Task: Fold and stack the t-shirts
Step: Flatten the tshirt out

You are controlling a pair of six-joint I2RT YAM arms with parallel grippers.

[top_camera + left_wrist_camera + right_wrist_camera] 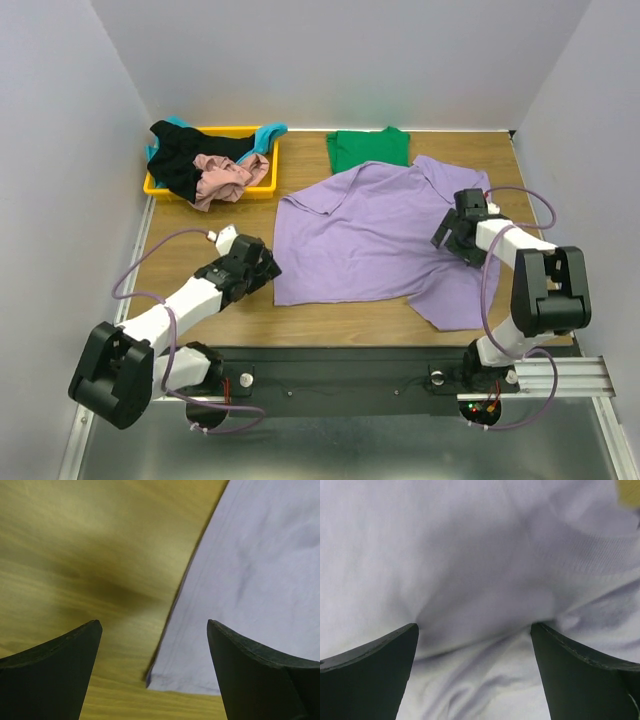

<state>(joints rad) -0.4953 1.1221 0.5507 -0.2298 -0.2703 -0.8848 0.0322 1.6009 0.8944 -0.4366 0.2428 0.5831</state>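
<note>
I've got L gripper (263,266) released, jaws spread by purple shirt (365,235) near-left corner; R gripper (452,238) released too, over shirt's right side.

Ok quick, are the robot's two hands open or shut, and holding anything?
Left jaws: open, holding nothing, by a corner of the purple shirt.
Right jaws: open, holding nothing, over the purple shirt.

Place: likely a robotics lab cell.
Evidence: white walls (330,60) boxing a wooden table (330,322); left arm (165,315), right arm (510,240) bolted to base rail (340,375).
</note>
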